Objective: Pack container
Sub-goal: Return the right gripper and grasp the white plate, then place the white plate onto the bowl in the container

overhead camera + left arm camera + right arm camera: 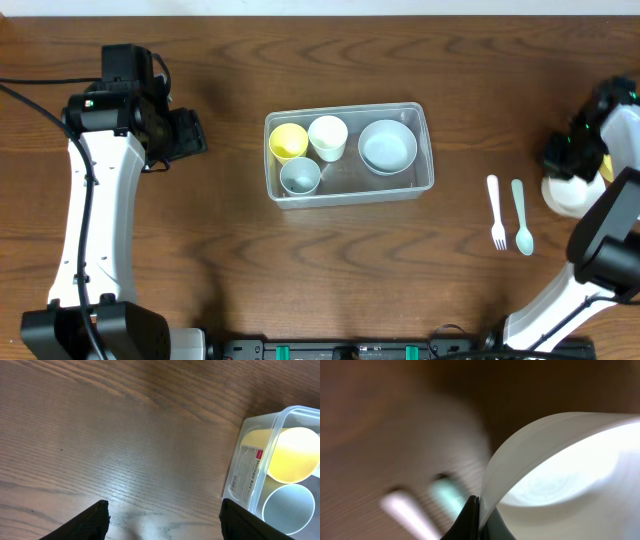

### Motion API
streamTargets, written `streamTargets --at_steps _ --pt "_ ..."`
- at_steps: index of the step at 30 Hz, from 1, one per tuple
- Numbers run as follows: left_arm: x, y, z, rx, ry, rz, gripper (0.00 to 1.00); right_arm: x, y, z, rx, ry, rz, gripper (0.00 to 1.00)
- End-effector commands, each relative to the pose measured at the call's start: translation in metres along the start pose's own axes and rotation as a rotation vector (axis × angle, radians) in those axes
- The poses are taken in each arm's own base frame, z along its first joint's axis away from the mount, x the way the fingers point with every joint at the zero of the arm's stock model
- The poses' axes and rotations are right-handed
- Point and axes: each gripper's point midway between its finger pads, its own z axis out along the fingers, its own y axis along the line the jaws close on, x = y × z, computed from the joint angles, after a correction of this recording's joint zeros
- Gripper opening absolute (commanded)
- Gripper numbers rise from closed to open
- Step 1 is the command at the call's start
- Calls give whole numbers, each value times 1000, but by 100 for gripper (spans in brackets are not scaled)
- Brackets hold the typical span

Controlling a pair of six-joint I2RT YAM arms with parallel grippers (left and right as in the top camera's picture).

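Observation:
The clear container (428, 170) sits mid-table and holds a yellow cup (288, 141), a white cup (328, 135), a grey cup (300, 176) and a pale blue bowl (387, 145). Its corner shows in the left wrist view (250, 470) with the yellow cup (292, 455). My left gripper (164, 522) is open and empty over bare wood left of the container. My right gripper (482, 520) is shut on the rim of a white bowl (560, 475) at the far right (565, 195). A yellow thing peeks beside it.
A white fork (496, 212) and a pale green spoon (521, 217) lie side by side on the table between the container and the right arm. They show blurred in the right wrist view.

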Motion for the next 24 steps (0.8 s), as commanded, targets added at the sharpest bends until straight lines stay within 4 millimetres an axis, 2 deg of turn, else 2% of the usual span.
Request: streamTargets --at_steps 1,4,5,7,10,14,17,20,24 --pt "1 2 2 -4 9 -6 71 -16 65 -94 -111 -246 -208 1" --pt "1 2 2 -4 8 -6 71 0 122 -151 -160 -389 -416 1" --pt "1 2 2 -4 8 -6 71 9 139 -163 -174 -421 -483 1" --pt "1 2 2 -4 8 -6 71 32 177 -181 -208 -469 -626 1" --pt "1 2 2 -4 9 -6 71 75 228 -186 -241 -476 -827 1" --pt "1 2 2 -4 9 -6 71 129 280 -165 -273 -406 -1000 1" --pt "1 2 2 -4 9 -6 71 156 302 -139 -268 -330 -1063 1" --pt "1 2 2 -4 9 -6 71 171 313 -109 -243 -254 -1087 1" --pt "1 2 2 -4 9 -6 71 177 316 -70 -196 -154 -1075 1"
